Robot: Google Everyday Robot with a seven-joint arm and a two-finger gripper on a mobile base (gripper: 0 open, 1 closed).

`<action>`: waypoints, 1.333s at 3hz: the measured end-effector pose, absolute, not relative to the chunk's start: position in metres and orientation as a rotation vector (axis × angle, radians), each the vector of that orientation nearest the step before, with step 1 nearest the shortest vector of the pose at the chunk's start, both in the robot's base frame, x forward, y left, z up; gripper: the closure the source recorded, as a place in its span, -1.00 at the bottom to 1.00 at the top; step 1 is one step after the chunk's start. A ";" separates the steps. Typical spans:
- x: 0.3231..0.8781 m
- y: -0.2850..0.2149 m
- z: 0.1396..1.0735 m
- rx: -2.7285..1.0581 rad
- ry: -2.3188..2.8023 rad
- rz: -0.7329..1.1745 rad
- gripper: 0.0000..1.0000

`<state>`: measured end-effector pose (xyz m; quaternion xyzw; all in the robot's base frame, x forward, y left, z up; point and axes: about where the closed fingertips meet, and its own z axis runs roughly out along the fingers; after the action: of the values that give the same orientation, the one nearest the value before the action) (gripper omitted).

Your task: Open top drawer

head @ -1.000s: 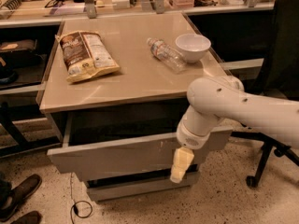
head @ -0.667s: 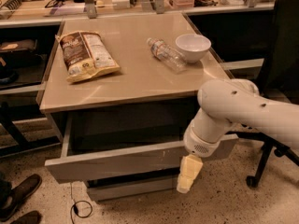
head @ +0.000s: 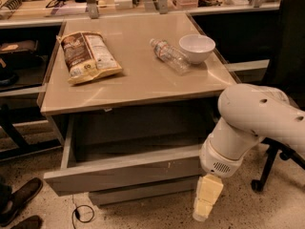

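Observation:
The top drawer is pulled well out from under the beige cabinet top; its grey slanted front panel faces me and the dark grey box interior shows empty. My gripper hangs from the white arm at the drawer front's right end, just below and beside its right corner, its pale fingers pointing down at the floor. A narrower grey drawer front shows below the top drawer.
On the cabinet top lie a snack bag, a clear plastic bottle and a white bowl. An office chair base stands at right. Shoes and a cable are on the speckled floor at left.
The drawer has slid further out toward me. The arm and gripper have moved right and toward me along with it, past the drawer front's right end.

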<state>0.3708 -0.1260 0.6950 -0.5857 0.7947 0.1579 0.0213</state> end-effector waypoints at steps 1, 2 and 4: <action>0.386 -0.120 0.698 -1.836 2.403 0.470 -1.00; 0.422 -0.111 0.711 -1.835 2.320 0.407 -1.00; 0.455 -0.081 0.694 -1.866 2.274 0.425 -1.00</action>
<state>0.4552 -0.0812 0.6935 -0.6256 0.7623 0.1424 0.0844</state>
